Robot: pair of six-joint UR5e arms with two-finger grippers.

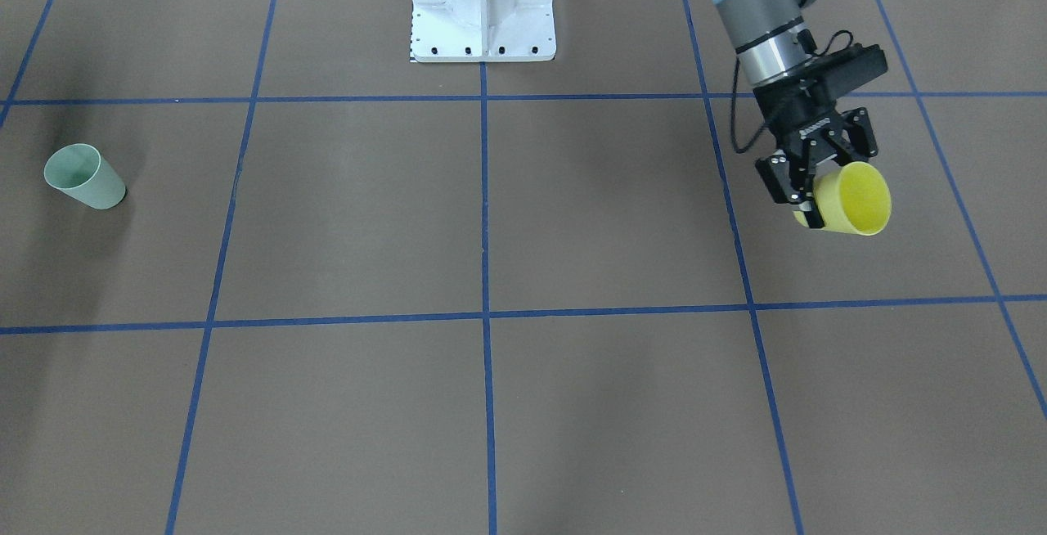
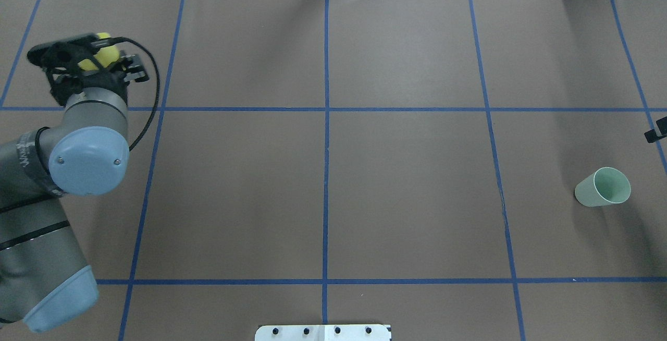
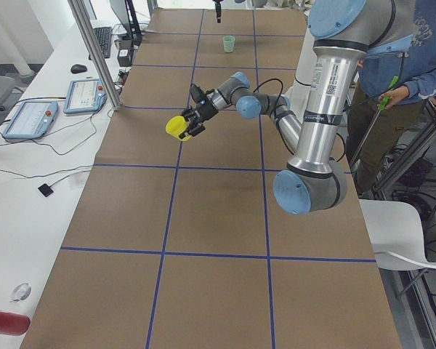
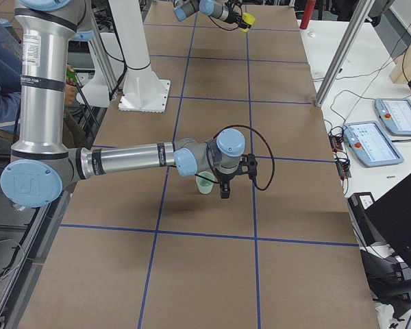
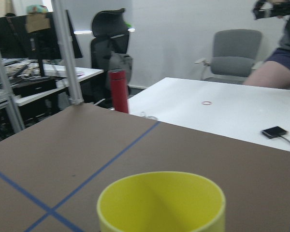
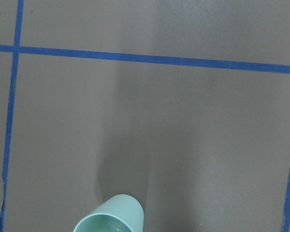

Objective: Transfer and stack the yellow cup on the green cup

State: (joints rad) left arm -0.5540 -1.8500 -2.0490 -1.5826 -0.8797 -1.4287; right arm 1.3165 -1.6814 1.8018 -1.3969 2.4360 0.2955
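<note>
Left gripper (image 1: 830,187): closed on the yellow cup (image 1: 851,198), one finger on either side of its wall; you see this best in the front-facing view.
Yellow cup: held in the air off the bench (image 1: 491,216), toward its far left corner. It is tipped, with the mouth turned away from the robot toward the far edge. In the left wrist view you look along its rim (image 5: 160,193) and into the bare inside.
Green cup (image 1: 84,177): upright on the bench with its mouth up, near the right end and about midway between the near and far edges. It is well apart from the yellow cup, with the whole length of the bench between them.
Right gripper (image 4: 226,179): pointing down just beside the green cup, on the side away from the robot. The fingers stand wide open, and they do not touch the cup. The right wrist view shows the cup's rim (image 6: 117,215) and side at its lower edge.
Tape lines (image 1: 484,191): blue, dividing the brown surface into squares; each cup sits over a different square.
</note>
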